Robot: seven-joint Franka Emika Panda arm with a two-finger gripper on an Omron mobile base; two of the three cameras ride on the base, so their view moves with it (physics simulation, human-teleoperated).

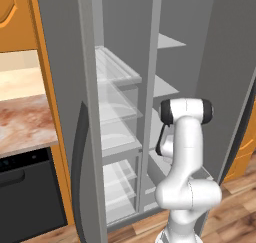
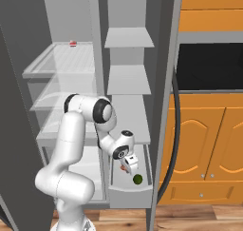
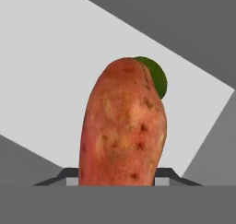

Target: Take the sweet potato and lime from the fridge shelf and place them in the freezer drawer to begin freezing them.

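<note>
We find the sweet potato (image 3: pixel 123 126), a reddish-orange oval tuber with dark pitted spots, clamped lengthwise between the jaws of the two-finger gripper (image 2: pixel 127 166), its long body standing out past the tips in the hand view. We judge it firm and fairly dense with a dry, rough skin that should not slip; the grip across its thick middle looks sound, though the rounded ends would let it roll once set down. The lime (image 2: pixel 137 179), a small dark green ball, already lies on the floor of the freezer drawer (image 2: pixel 142 189), a shallow pale grey tray pulled out at the foot of the narrower compartment. We judge the lime light, hard and prone to roll. The gripper hangs just above the drawer, with the potato near the lime but apart from it. On the clear glassy fridge shelf (image 2: pixel 47 63) in the wider compartment, a small red item (image 2: pixel 72 43) sits at the back; we cannot identify it.
</note>
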